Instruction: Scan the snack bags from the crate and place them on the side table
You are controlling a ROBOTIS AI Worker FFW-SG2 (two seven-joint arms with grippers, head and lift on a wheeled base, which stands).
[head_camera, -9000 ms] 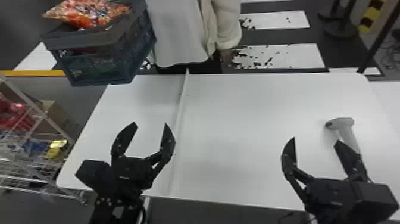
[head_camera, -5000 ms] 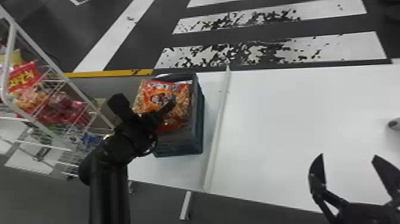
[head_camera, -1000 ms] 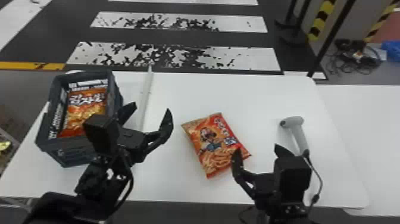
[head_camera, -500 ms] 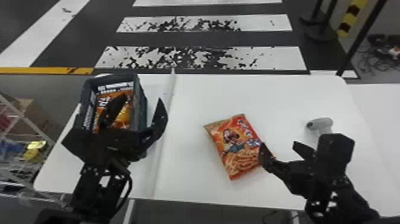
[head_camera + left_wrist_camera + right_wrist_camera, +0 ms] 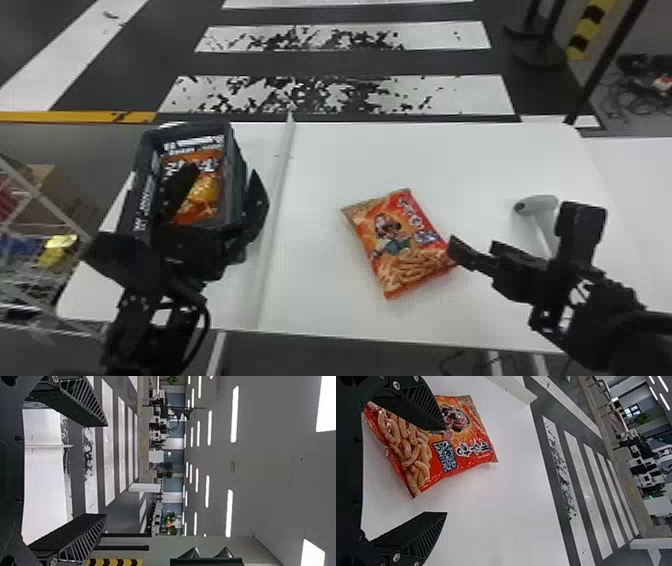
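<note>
Bag [image 5: 400,240]: out on the table [image 5: 325,165], towards near edge
Crate [image 5: 237,170]: left edge — second bag [image 5: 207,187] inside
Scanner [image 5: 542,205]: unheld; scanning, placing apparently outstanding
Left gripper [image 5: 106,470]: wide, empty
Right gripper [image 5: 446,471]: wide, empty — near bag

I'm looking into a large indoor hall, seemingly a test lab: crosswalk stripes [image 5: 460,95] on dark floor [image 5: 450,62], rows of ceiling lights [image 5: 234,413].

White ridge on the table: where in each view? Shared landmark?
Head view: ridge, between crate and loose snack bag.
Left wrist view: ridge, seen between fingers of left gripper.
Right wrist view: ridge, beyond the snack bag.
Shared landmark: scuffed floor stripe.
</note>
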